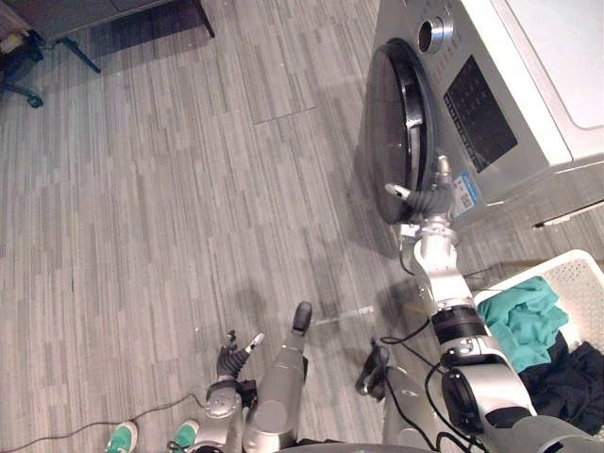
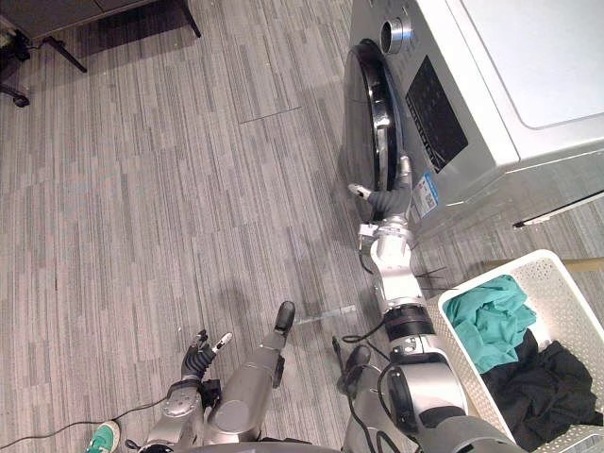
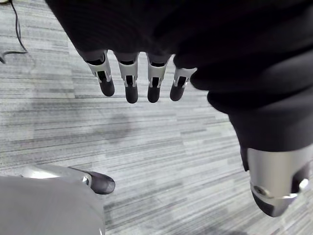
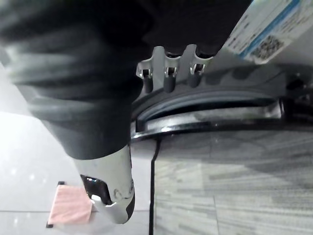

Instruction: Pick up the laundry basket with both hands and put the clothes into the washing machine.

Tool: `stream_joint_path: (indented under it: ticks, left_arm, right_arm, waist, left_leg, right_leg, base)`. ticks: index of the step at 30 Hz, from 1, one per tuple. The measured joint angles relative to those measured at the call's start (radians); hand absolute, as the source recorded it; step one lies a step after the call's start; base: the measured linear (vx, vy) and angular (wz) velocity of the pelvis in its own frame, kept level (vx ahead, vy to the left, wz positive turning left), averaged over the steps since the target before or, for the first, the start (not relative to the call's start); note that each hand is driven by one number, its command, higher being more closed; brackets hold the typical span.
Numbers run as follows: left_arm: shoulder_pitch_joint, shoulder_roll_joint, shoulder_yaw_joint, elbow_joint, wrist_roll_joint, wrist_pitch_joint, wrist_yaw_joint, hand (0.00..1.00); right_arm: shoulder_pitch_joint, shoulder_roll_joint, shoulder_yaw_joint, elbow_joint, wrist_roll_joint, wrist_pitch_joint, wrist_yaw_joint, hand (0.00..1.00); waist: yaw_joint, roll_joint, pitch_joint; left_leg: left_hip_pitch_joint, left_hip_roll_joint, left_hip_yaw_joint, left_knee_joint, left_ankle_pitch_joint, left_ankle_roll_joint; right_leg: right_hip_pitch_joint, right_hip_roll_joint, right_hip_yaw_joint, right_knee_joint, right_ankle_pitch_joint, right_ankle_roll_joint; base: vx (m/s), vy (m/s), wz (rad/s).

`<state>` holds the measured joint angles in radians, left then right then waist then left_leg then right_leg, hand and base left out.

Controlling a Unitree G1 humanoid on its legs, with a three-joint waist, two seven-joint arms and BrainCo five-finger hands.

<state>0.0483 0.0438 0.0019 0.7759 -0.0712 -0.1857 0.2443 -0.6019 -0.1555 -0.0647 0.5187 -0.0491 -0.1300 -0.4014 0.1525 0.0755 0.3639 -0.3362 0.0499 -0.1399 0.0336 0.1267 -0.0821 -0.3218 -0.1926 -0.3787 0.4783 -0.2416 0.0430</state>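
Note:
The silver washing machine point(image 1: 510, 85) stands at the upper right, its round dark door point(image 1: 392, 123) facing left. My right hand point(image 1: 429, 193) reaches up to the door's lower edge, open, with straight fingers point(image 4: 168, 81) against the door rim point(image 4: 205, 105) and the thumb spread apart. A white laundry basket point(image 2: 528, 269) sits on the floor at the lower right, beside my right arm, holding a teal cloth point(image 2: 486, 316) and a black cloth point(image 2: 538, 387). Low at the bottom left my left hand point(image 1: 229, 359) hangs open over the floor, fingers point(image 3: 129, 83) straight, holding nothing.
Grey plank floor spreads to the left of the machine. An office chair base point(image 1: 19, 57) and a dark table leg point(image 1: 203, 14) are at the far top left. A person's green shoes point(image 1: 121, 437) stand at the bottom left. A pink mat point(image 4: 71, 205) lies on the floor.

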Motion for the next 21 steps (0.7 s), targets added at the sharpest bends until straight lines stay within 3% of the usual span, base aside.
stream_joint_path:
  ticks: [5, 9, 15, 18, 21]
  left_arm:
    - [-0.012, 0.010, -0.014, 0.002, -0.003, -0.008, 0.000, 0.00]
    - [-0.036, 0.016, -0.043, 0.010, -0.007, -0.017, -0.004, 0.00]
    - [-0.077, 0.019, -0.088, 0.009, -0.008, -0.021, -0.005, 0.00]
    - [-0.110, 0.016, -0.110, 0.010, -0.015, -0.023, -0.005, 0.00]
    - [-0.120, 0.002, -0.109, 0.004, -0.019, -0.023, -0.002, 0.00]
  right_arm:
    - [-0.049, -0.036, 0.008, 0.125, 0.046, 0.001, 0.016, 0.00]
    - [-0.140, -0.077, 0.088, 0.283, 0.150, 0.008, 0.111, 0.00]
    - [-0.256, -0.133, 0.165, 0.402, 0.209, -0.002, 0.121, 0.00]
    - [-0.348, -0.138, 0.272, 0.407, 0.216, 0.025, 0.129, 0.00]
    - [-0.393, -0.073, 0.403, 0.353, 0.218, 0.034, 0.140, 0.00]
  waist:
    - [-0.001, -0.005, 0.013]
    - [0.005, -0.002, 0.022]
    - [0.013, 0.008, 0.029]
    - [0.035, 0.023, 0.036]
    - [0.065, 0.024, 0.037]
  left_leg:
    - [-0.019, 0.001, 0.000, -0.018, 0.026, -0.008]
    - [-0.058, 0.003, -0.002, -0.018, 0.037, -0.012]
    - [-0.111, 0.008, -0.023, -0.021, 0.045, -0.022]
    - [-0.146, 0.025, -0.038, -0.037, 0.055, -0.045]
    - [-0.157, 0.019, -0.062, -0.040, 0.065, -0.051]
  right_leg:
    - [-0.036, 0.000, 0.008, 0.015, 0.001, -0.001]
    - [-0.083, 0.004, 0.020, 0.027, 0.001, -0.002]
    - [-0.139, 0.018, 0.023, 0.025, 0.010, -0.015]
    - [-0.178, 0.033, 0.008, 0.036, 0.009, -0.020]
    - [-0.194, 0.012, -0.025, 0.093, -0.033, -0.036]
  base:
    - [-0.02, -0.048, 0.00]
    - [-0.01, -0.062, -0.02]
    - [-0.02, -0.045, -0.05]
    - [-0.04, -0.099, 0.04]
    - [0.04, -0.136, 0.33]
